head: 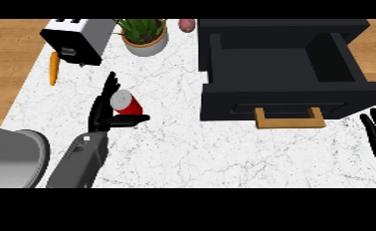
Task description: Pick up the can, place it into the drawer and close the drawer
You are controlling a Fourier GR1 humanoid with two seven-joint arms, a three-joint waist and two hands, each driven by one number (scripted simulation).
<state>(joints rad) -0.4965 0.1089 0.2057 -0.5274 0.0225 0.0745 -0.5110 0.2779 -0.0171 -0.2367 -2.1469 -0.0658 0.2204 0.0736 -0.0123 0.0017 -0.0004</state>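
one can (127,102), one drawer (283,70), one toaster (75,40), one potted plant (144,36), one carrot (53,68), two robot hands (103,110)

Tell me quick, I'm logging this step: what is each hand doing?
Left hand: open beside the red can.
Right hand: at the right edge, fingers cannot be told.

Toaster (75,40), carrot (53,68), potted plant (144,36), perhaps an onion (186,24), grey pot (21,158).

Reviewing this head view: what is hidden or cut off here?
- Right hand: cut off by the right edge; only fingertips show.
- Can: its lower end is hidden by the left hand.
- Pot: cut off by the left edge.
- Pinkish item: cropped at the top, cannot be identified.
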